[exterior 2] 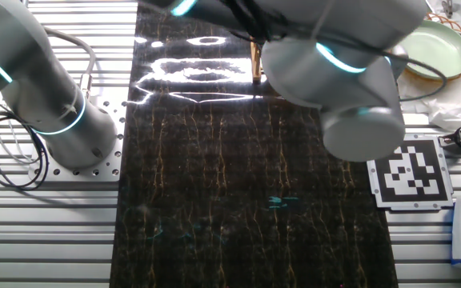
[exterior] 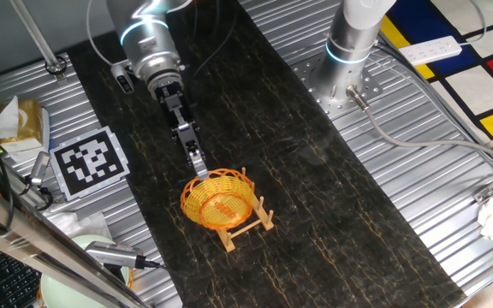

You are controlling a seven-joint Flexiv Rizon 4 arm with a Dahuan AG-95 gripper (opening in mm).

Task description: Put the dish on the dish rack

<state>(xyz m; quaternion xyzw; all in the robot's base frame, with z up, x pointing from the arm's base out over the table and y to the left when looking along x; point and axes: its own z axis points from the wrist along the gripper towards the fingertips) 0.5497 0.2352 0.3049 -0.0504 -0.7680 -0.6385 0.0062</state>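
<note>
Landmark: the small light-wood dish rack (exterior: pixel 248 224), a frame of thin bars with upright pegs, sitting on the dark marble-patterned mat (exterior: pixel 315 154) that runs down the ribbed metal table (exterior: pixel 400 154).

Dish: the small round orange-yellow woven-look bowl (exterior: pixel 218 198) shows tilted over the rack, at its end nearer the arm, its open face turned up toward the one fixed view. It covers most of the rack; only the far pegs and the front bars show past its rim.

Gripper: the two-finger gripper (exterior: pixel 198 168) reaches down from the side of the rack away from the camera and meets the dish at its upper rim. The fingertips look drawn close together right at that rim, but whether they pinch it or have let go cannot be told at this size.

Key relation: the dish lies directly below and in front of the fingertips, on the rack side of them; the arm's line runs roughly along the mat toward the rack.

Other fixed view: the arm's grey body (exterior 2: pixel 334 72) blocks much of the top of the view; only a sliver of the wooden rack (exterior 2: pixel 257 64) shows, dish unseen.

Stage, as a judgement: placement looks almost done; what remains is any lowering and opening still to do, then lifting clear without dragging the rim.

Risk: the light dish could tip off the pegs if nudged while resting on them.

Bystanders: a pale green plate (exterior 2: pixel 438 48) and a black-and-white marker card (exterior: pixel 90 161) lie well apart from the rack.
</note>
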